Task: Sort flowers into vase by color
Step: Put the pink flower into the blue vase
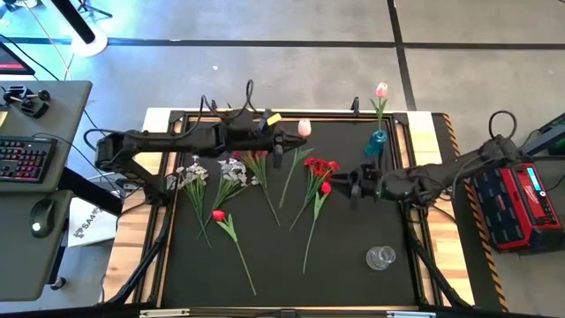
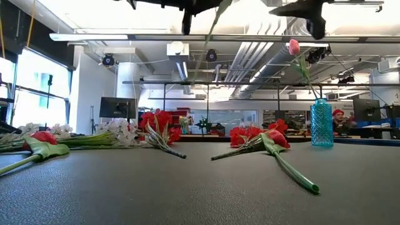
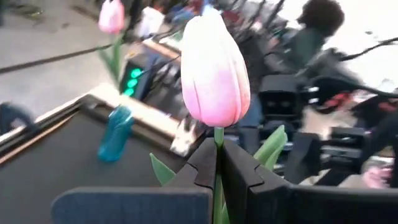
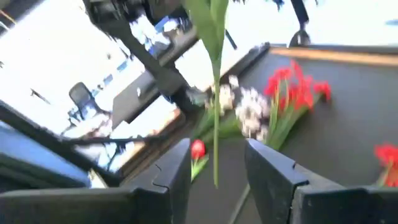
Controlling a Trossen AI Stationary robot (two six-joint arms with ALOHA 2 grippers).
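Left gripper (image 3: pixel 217 163) up off the mat, pinched tight on the stem of a pink-white tulip (image 1: pixel 304 128), bud standing just above the fingertips, long green stem trailing down and away. Right gripper (image 4: pixel 214 163) in close from the other side, fingers spread wide, that dangling stem hanging right in the gap between them — looks like a handover brewing.

Blue vase (image 1: pixel 378 141) at the far edge of the black mat (image 1: pixel 353 283), already carrying one pink tulip (image 1: pixel 381 90). Clear vase (image 1: pixel 380 257) near the front edge, nothing visible in it. Flat on the mat: white sprays (image 1: pixel 212 175), red clusters (image 1: pixel 320 168), two red buds (image 1: pixel 219 215), all well apart from both vases.

Risks from here: thin, springy stem, so easily swinging out of the open fingers before any squeeze. Letting go on the left too early means a drop onto the red clusters below. A grab too low on the stem leaves the bud flopping, awkward for threading a narrow neck. And a nudge against that tall, slim blue vase could tip it, tulip and all.
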